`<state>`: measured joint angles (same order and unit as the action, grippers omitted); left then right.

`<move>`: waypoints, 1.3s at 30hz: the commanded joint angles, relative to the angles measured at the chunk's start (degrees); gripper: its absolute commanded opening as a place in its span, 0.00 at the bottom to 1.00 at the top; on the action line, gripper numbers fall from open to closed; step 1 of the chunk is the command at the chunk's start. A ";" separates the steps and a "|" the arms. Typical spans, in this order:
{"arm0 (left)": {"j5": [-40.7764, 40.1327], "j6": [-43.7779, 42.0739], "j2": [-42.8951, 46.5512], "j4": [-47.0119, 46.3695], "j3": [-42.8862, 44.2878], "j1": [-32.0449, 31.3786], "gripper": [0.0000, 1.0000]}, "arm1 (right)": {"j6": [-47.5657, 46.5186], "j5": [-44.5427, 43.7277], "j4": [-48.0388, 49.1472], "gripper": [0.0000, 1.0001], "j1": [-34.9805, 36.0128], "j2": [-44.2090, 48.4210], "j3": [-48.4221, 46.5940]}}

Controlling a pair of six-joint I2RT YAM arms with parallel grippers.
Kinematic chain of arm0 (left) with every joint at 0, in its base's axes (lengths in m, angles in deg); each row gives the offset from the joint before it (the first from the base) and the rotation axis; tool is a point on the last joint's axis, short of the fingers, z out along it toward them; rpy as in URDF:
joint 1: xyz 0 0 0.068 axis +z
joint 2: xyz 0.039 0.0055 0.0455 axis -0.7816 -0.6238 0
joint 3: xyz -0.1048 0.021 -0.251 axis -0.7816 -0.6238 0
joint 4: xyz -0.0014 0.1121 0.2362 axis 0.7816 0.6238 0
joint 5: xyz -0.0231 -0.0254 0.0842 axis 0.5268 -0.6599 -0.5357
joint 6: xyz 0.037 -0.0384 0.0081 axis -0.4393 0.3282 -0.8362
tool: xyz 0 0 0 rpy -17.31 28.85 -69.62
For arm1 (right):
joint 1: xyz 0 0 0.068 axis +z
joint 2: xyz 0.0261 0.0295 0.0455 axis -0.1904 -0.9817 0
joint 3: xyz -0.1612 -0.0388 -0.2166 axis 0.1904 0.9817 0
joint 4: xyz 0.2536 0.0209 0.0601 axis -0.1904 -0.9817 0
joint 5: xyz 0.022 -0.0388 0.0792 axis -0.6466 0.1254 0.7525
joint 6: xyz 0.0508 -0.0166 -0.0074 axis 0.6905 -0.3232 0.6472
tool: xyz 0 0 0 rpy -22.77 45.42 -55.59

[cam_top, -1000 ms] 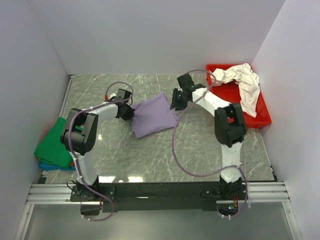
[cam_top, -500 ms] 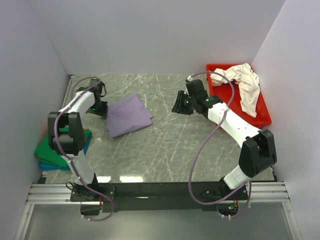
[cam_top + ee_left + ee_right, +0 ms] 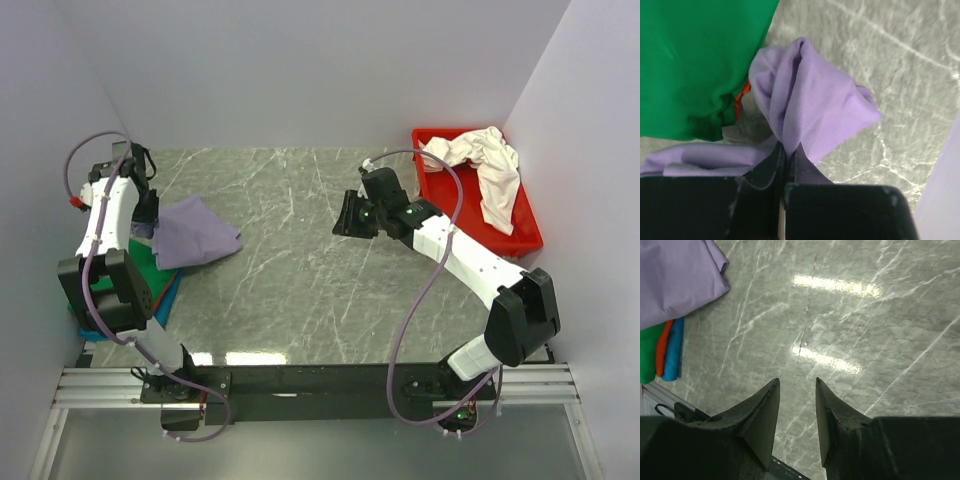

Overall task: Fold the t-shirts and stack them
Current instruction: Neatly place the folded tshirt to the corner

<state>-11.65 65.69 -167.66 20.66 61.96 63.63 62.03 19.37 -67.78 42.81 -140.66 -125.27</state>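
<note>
Overhead looks down; close wrist views share lavender shirt (image 3: 810, 110)

1. I see my left arm (image 3: 105, 215) and right arm (image 3: 470, 262) in white shells with black joints.
2. A thin purple cable (image 3: 393, 355) loops along each.
3. My right gripper (image 3: 796, 382) has black wedge-shaped fingers (image 3: 762, 415).
</note>
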 commanded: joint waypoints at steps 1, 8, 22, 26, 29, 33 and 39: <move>-2.09 -2.36 2.36 3.09 4.88 1.47 0.01 | 0.33 -0.23 0.60 0.42 1.21 2.02 -2.88; -1.83 -5.00 4.64 4.68 7.43 2.80 0.01 | 0.77 -1.11 -0.28 0.42 2.18 1.84 -4.73; -2.01 -7.73 8.69 7.40 12.44 4.64 0.00 | 0.33 -1.20 -0.99 0.42 2.71 2.02 -6.14; -1.65 -8.43 9.21 7.49 13.76 4.91 0.00 | 0.07 -1.11 -0.64 0.42 2.79 2.37 -6.14; -2.00 -8.52 9.39 8.36 15.25 5.00 0.00 | 0.07 -0.93 -0.72 0.42 2.62 2.37 -6.49; -2.71 -9.05 9.22 9.42 17.10 5.35 0.00 | -0.10 -0.93 -0.64 0.42 2.71 2.81 -6.14; -2.53 -10.10 10.79 9.69 16.93 7.36 0.00 | -0.02 -0.67 -0.46 0.42 2.71 3.34 -5.61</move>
<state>-12.92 56.99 -160.36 29.73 76.71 69.82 62.23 18.78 -69.15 45.00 -140.47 -128.74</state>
